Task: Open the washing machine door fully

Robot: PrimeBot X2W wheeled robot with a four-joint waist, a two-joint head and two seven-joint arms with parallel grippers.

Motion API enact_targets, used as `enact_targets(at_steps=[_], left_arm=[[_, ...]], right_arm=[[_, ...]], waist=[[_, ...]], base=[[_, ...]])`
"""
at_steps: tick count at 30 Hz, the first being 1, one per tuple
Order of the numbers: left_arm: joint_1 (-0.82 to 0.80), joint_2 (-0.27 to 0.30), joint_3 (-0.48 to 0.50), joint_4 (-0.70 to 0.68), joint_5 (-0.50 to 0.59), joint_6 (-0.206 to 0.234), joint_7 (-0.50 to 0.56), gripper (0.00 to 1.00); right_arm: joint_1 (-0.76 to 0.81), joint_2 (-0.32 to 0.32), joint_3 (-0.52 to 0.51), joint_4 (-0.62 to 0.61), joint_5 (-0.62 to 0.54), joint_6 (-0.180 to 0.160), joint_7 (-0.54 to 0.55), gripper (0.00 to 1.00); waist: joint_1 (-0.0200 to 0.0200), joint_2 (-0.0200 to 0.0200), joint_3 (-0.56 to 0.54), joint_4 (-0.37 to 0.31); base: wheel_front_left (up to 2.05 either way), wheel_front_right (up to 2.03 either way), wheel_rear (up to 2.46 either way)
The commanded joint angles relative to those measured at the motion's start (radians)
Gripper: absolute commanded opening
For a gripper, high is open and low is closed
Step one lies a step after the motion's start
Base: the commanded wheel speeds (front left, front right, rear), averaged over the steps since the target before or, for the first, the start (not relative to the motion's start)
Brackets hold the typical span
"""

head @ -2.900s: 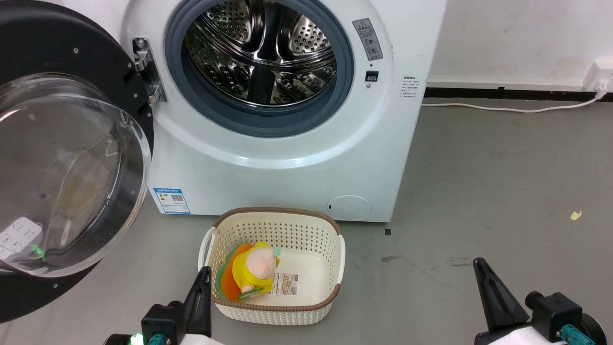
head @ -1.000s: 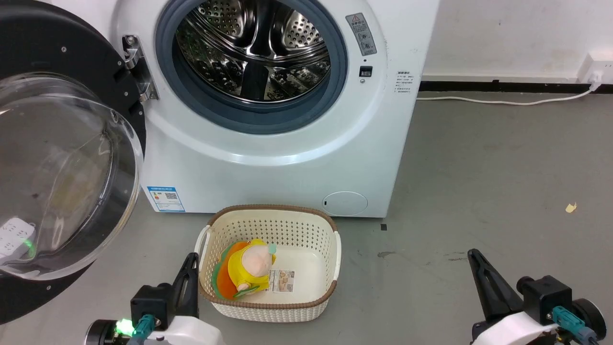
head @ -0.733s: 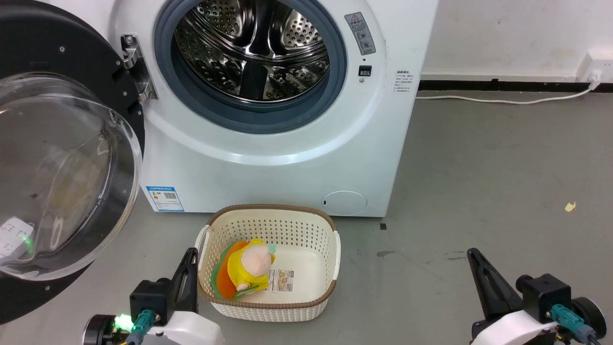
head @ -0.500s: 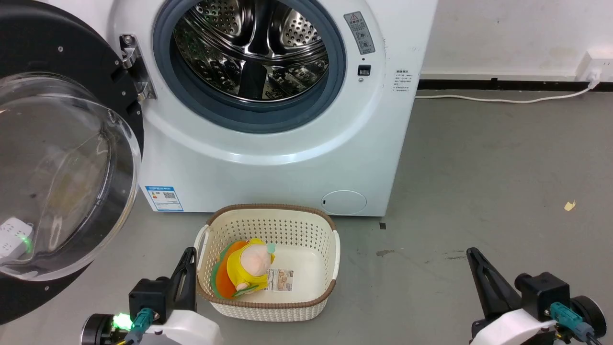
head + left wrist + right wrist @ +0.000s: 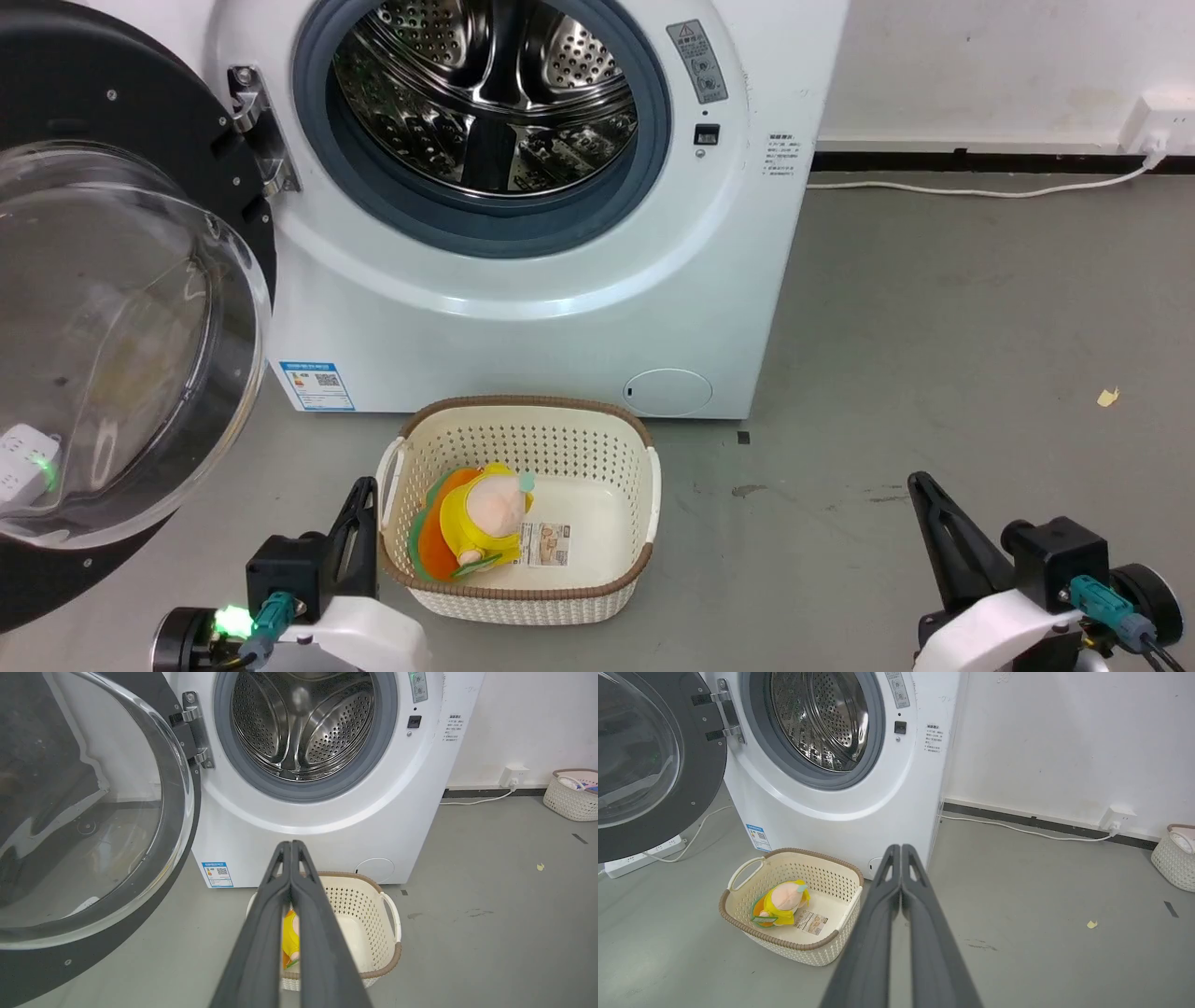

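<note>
The white washing machine (image 5: 523,308) (image 5: 327,826) (image 5: 859,807) stands ahead with its steel drum (image 5: 485,93) exposed inside a grey rubber ring. The washing machine door (image 5: 112,336) (image 5: 88,826) (image 5: 649,760), black-rimmed with a clear bulging glass bowl, hangs swung out wide on its left hinge (image 5: 252,131). My left gripper (image 5: 359,490) (image 5: 290,843) is shut and empty, low by the basket's left side, apart from the door. Over bare floor at the lower right, my right gripper (image 5: 920,481) (image 5: 901,847) is shut, holding nothing.
A cream perforated basket (image 5: 607,448) (image 5: 822,868) with a yellow plush toy (image 5: 481,513) sits on the floor before the machine. A white power strip (image 5: 640,858) lies under the door. A white cable (image 5: 971,191) runs along the wall; another basket (image 5: 1174,861) stands far right.
The whole head view has slid slightly, so the camera moved. Both grippers sit a little higher and further left in the view; the door stays swung out as before.
</note>
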Motion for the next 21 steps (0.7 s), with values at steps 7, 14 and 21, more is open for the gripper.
enact_targets(at_steps=[7, 14, 21], left_arm=[[-0.017, -0.003, 0.015, -0.016, 0.019, -0.010, 0.019, 0.00], [-0.018, -0.003, 0.017, -0.017, 0.020, -0.011, 0.021, 0.00], [-0.018, -0.003, 0.017, -0.017, 0.020, -0.011, 0.021, 0.00]], right_arm=[[-0.013, 0.005, 0.001, -0.016, -0.014, 0.001, 0.018, 0.00], [-0.014, 0.005, 0.001, -0.017, -0.015, 0.001, 0.019, 0.00], [-0.014, 0.005, 0.001, -0.017, -0.015, 0.001, 0.019, 0.00]], waist=[[0.0000, 0.0000, 0.002, -0.002], [0.0000, 0.0000, 0.002, -0.003], [0.0000, 0.0000, 0.002, -0.003]], base=[[0.00, 0.00, 0.00], [0.00, 0.00, 0.00], [0.00, 0.00, 0.00]])
